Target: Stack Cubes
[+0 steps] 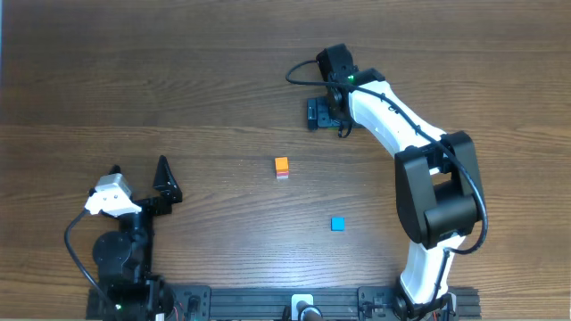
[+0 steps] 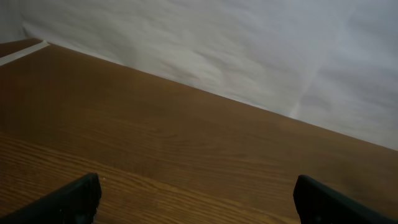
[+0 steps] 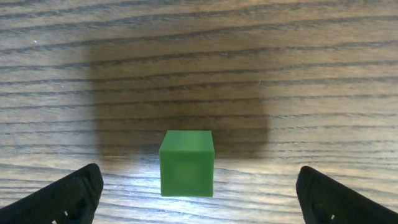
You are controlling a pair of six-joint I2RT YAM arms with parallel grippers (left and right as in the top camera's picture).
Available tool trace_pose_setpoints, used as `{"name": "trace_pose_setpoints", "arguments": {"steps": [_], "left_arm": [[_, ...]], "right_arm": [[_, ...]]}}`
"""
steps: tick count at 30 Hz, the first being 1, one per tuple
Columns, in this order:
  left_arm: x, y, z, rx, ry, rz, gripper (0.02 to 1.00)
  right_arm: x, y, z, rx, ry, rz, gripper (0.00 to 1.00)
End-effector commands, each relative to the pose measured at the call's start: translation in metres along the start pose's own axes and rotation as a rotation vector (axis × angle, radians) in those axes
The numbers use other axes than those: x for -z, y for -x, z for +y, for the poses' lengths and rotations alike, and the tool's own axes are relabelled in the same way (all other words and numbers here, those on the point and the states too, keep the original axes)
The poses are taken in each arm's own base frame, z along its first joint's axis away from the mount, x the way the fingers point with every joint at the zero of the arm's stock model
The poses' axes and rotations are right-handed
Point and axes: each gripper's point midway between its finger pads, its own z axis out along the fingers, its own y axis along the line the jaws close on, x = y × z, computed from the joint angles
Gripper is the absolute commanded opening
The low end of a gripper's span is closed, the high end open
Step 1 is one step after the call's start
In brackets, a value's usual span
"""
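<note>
Right hand [image 3: 198, 190] wide open, empty, green cube [image 3: 186, 163] midway between its fingers [image 3: 74, 196].

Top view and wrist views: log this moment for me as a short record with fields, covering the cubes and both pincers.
green cube: on the table, under the right pincer, untouched
right pincer: open, above the green cube
orange cube: mid-table, apparently on a reddish cube
blue cube: alone, apart from the others
left pincer: open, holding nothing, far from all cubes
</note>
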Motion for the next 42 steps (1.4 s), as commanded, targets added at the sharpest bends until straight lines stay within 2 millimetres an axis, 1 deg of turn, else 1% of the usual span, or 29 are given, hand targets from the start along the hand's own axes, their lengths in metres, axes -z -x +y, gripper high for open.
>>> {"name": "trace_pose_setpoints", "arguments": {"steps": [1,13,17,23,26,28,32,36,39,42], "left_arm": [[0.0,0.0,0.0,-0.014,-0.001,-0.004,1.0],[0.0,0.0,0.0,-0.014,-0.001,-0.004,0.998],[0.0,0.0,0.0,-0.014,-0.001,-0.004,1.0],[0.0,0.0,0.0,-0.014,-0.001,-0.004,1.0],[0.0,0.0,0.0,-0.014,-0.001,-0.004,1.0],[0.0,0.0,0.0,-0.014,-0.001,-0.004,1.0],[0.0,0.0,0.0,-0.014,-0.001,-0.004,1.0],[0.0,0.0,0.0,-0.014,-0.001,-0.004,0.998],[0.0,0.0,0.0,-0.014,-0.001,-0.004,1.0],[0.0,0.0,0.0,-0.014,-0.001,-0.004,1.0]], "right_arm": [[-0.007,0.005,-0.003,0.026,-0.021,-0.001,0.974],[-0.013,0.002,-0.003,0.027,-0.025,0.015,0.963],[-0.013,0.002,-0.003,0.025,-0.025,0.014,0.932],[-0.019,-0.002,0.0,0.017,-0.01,0.033,0.851],[-0.019,-0.002,0.001,0.017,-0.009,0.032,0.774],[-0.019,-0.002,0.001,0.017,-0.009,0.031,0.706],[-0.019,-0.002,0.001,0.017,-0.006,0.032,0.503],[-0.019,-0.002,0.002,0.01,-0.002,0.032,0.428],[-0.019,-0.001,0.002,0.01,-0.002,0.03,0.351],[-0.019,-0.001,0.002,0.01,-0.002,0.03,0.303]]}}
